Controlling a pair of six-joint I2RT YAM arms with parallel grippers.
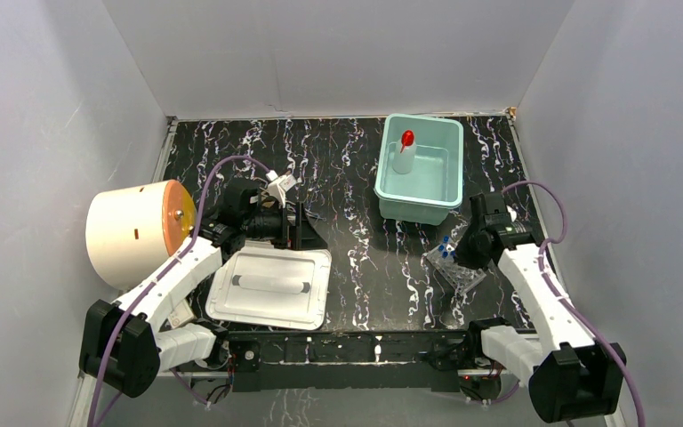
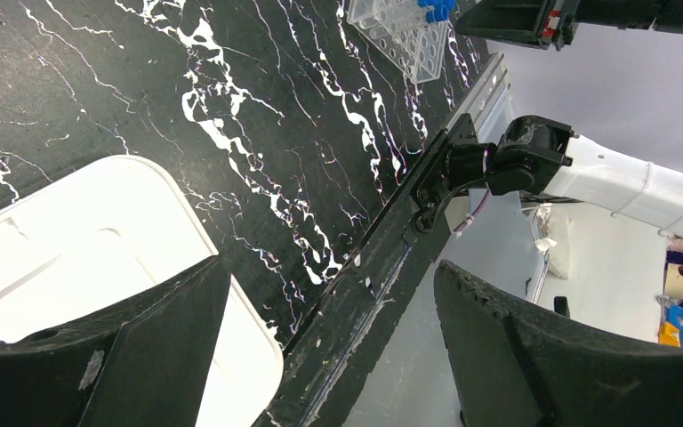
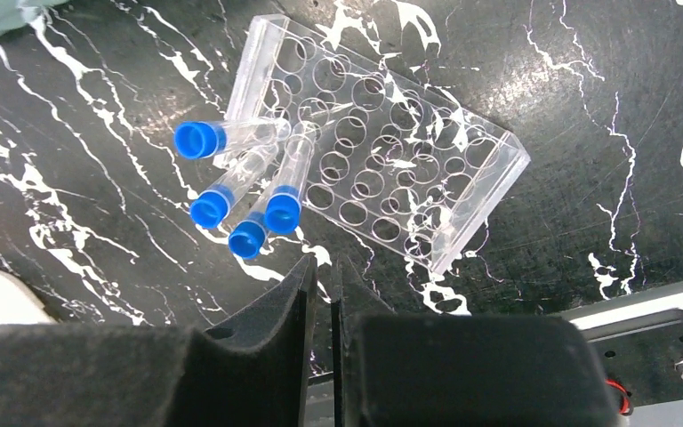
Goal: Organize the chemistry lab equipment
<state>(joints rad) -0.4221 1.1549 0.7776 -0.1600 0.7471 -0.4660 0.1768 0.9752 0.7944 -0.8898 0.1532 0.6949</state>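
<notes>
While the clear tube rack (image 3: pixel 382 151) lay on the right side of the black marbled worktop (image 3: pixel 605 116), four tiny blue-capped clear tubes (image 3: pixel 282 213) leaned at one end of it. Their bodies lay over its holes and their caps splayed outward; whether each sat in a hole could not be told. The right tool (image 3: pixel 323 271) hung just beside those caps, its fingers (image 3: pixel 267 320) drawn to a thin slit with nothing between them.

Beyond the rack, toward the back of the worktop, stood a teal bin (image 1: pixel 420 212). The small white squeeze bottle with red cap (image 1: pixel 404 153) stood upright in the bin's far left corner.

Well apart, on the left side, the left tool (image 2: pixel 331 267) was spread wide and held nothing. It hung by a corner of a white tray (image 2: pixel 71 240) that lay flat near the front edge. In the left wrist view the rack showed only far off, at the top of the picture. Left of that arm the large cream cylinder with an orange face (image 1: pixel 133 233) lay on its side, the orange face turned toward the arm.
</notes>
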